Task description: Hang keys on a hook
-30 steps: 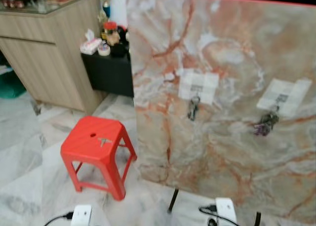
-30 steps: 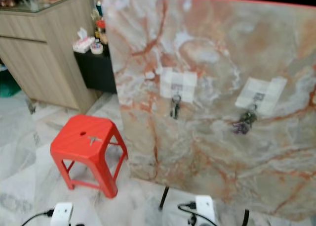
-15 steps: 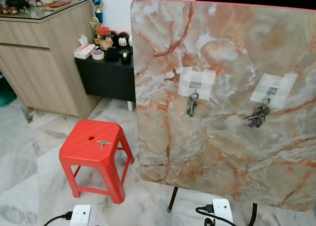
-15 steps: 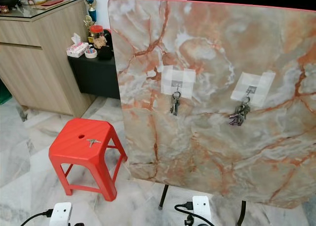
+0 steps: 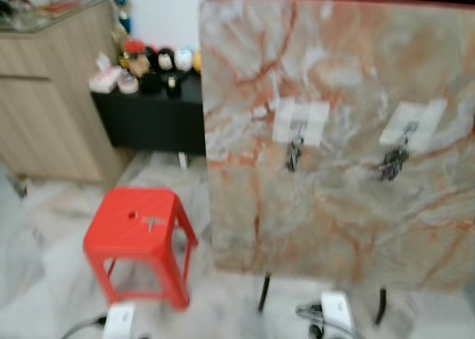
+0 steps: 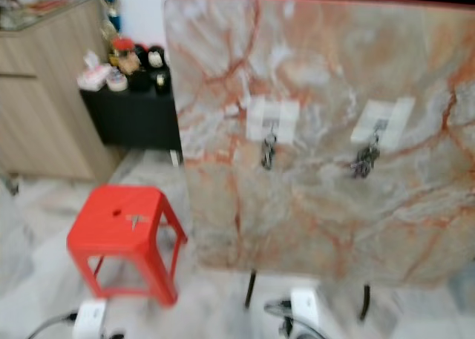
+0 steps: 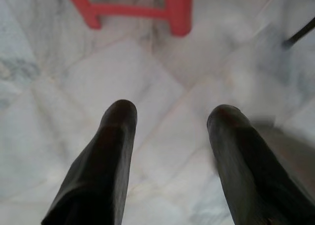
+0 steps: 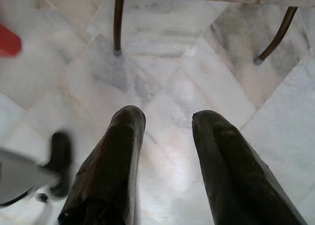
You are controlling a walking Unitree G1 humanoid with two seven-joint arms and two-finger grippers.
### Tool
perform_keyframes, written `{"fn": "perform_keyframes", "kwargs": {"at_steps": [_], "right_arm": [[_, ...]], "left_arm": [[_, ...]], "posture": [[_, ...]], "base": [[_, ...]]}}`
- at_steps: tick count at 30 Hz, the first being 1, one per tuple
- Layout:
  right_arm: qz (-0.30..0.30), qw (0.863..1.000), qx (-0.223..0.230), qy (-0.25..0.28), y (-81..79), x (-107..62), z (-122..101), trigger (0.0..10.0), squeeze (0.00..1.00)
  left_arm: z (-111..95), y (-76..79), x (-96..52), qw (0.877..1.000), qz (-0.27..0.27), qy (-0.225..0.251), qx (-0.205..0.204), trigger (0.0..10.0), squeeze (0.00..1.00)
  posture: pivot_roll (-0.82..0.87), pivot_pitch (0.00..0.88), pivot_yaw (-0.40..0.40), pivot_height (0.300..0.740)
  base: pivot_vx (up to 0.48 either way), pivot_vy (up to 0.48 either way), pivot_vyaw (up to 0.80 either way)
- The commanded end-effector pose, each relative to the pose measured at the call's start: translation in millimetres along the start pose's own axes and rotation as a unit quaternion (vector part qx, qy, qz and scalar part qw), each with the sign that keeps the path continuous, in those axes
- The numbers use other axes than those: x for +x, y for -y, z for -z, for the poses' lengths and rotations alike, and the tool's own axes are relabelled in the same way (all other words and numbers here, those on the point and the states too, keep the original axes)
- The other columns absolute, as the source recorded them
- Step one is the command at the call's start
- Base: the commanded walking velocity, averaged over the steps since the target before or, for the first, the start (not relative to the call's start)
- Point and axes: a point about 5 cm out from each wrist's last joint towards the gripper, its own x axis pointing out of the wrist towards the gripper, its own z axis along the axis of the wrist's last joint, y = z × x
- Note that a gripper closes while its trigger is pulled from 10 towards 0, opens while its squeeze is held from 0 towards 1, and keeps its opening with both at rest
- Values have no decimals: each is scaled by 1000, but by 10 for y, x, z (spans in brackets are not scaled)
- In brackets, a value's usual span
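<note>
lying on the red stool [image 5: 137, 224] at left, the key [image 5: 152, 222] awaits pickup; left hand [image 7: 170, 116] and right hand [image 8: 165, 119] hang apart, empty, over the floor.

Camera view shifted, now blurred.

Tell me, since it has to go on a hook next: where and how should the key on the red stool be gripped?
The key lies flat on the red stool, beside the seat's hole. Come straight down from above and pinch across its narrow shaft, leaving the ring end free for the hook. The blur hides which end that is. Both pincers, left and right, hang open over the floor.
</note>
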Motion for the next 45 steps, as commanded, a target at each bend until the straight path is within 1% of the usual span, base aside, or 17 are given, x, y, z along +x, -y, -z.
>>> {"fn": "perform_keyframes", "kwargs": {"at_steps": [1, 9, 22, 34, 35, 39, 42, 45], "right_arm": [[-5, 1000, 2, 7, -49, 5, -53, 10000, 0], [-7, 1000, 2, 8, -52, 6, -57, 10000, 0], [-9, 1000, 3, 10, -58, 6, -62, 10000, 0], [-11, 1000, 0, 9, -62, 5, -57, 10000, 0], [-11, 1000, 0, 9, -63, 5, -56, 10000, 0], [-11, 1000, 0, 9, -64, 5, -54, 10000, 0], [-12, 1000, -1, 9, -64, 4, -50, 10000, 0], [-12, 1000, -2, 8, -63, 4, -47, 10000, 0]], "left_arm": [[-44, -30, 4, 1000, -4, 3, 6, 10000, 0], [-36, -45, 1, 1000, -4, 3, 5, 10000, 0], [-53, -12, 8, 1000, -2, 5, 5, 10000, 0], [-37, -59, -1, 1000, -6, 3, 5, 10000, 0], [-36, -67, -2, 1000, -10, 4, 11, 10000, 0], [-39, -60, -2, 1000, -8, 7, 12, 10000, 0], [-60, -36, 2, 1000, -7, 15, 2, 10000, 0], [-74, -18, 7, 1000, -6, 15, 2, 10000, 0]], "posture": [[-17, 9, -4, 740], [-12, 19, -5, 740], [-10, 18, -4, 740], [-6, 5, -3, 740], [-6, 5, -3, 740], [-6, 0, -2, 740], [-7, 0, -1, 740], [-5, 0, -1, 740]], "base": [[0, 480, 0], [0, 480, 0], [0, 480, 0], [0, 480, 0], [0, 0, 0], [0, 0, 0], [0, 0, 0], [0, 0, 0]]}}
